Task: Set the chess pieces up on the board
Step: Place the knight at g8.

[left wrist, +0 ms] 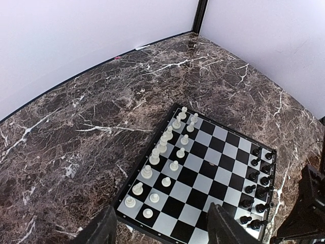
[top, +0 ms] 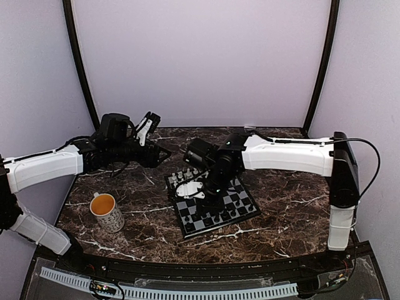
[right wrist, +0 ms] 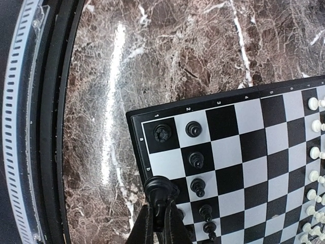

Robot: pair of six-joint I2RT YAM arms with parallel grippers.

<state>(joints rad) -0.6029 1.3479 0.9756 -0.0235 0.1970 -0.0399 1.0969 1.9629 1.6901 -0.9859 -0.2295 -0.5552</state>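
Closest to me are the thin dark fingers (right wrist: 144, 226) of the right gripper (right wrist: 160, 213), pinched tight on one black chess piece (right wrist: 161, 189). It is small, shiny and knobby on top, and it sticks out at 12 o'clock from the fingertips. It hangs over the board (right wrist: 238, 96) near the rim; it does not touch. The board is flat and square, with black and pale checks, a dark rim and tiny white marks on the rim. More black pieces (right wrist: 196, 160) stand in a line at 1 o'clock from the held one. White pieces (right wrist: 315, 124) stand at 3 o'clock, on the far side. The left gripper (left wrist: 162, 229) has its fingers wide apart, high over the brown stone table (left wrist: 76, 132) with white veins. From the board, a white mug (top: 106, 212) sits at 9 o'clock.
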